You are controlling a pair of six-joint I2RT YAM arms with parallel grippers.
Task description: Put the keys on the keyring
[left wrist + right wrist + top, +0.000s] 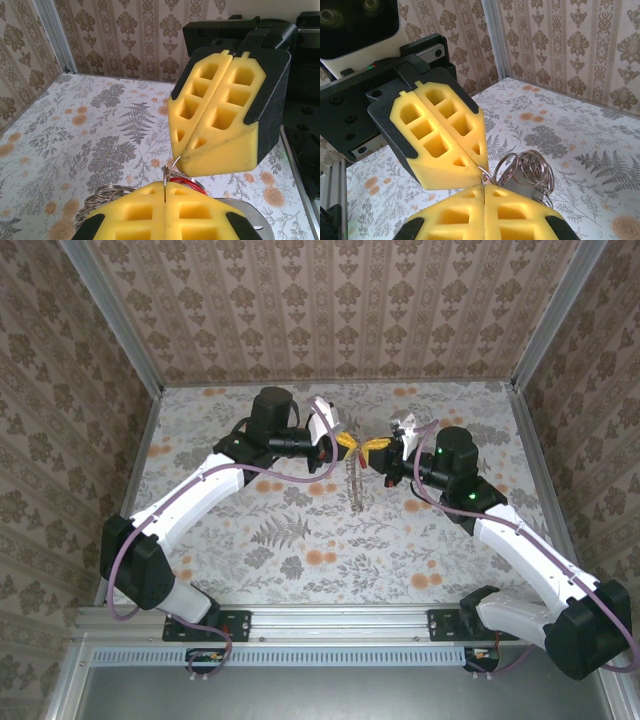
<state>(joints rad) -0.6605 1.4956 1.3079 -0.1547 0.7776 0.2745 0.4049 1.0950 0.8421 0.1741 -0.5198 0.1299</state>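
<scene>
Both grippers meet tip to tip above the middle of the table. My left gripper (345, 445) (165, 189) is shut, with a thin wire of the keyring (172, 167) pinched in the seam of its yellow pads. From the other side my right gripper (378, 448) (483, 189) is shut on the same wire. The rest of the keyring (530, 169) (355, 485) is a bunch of grey metal loops that hangs below the tips. A key with a red head (192, 181) peeks out just behind my left fingertips, under the right gripper (187, 150); its blade is hidden.
The floral-print table (300, 540) is walled by patterned panels with metal corner posts (140, 350) (545, 330). A flat grey metal piece (570, 172) hangs among the loops. Purple cables (280, 475) run along both arms.
</scene>
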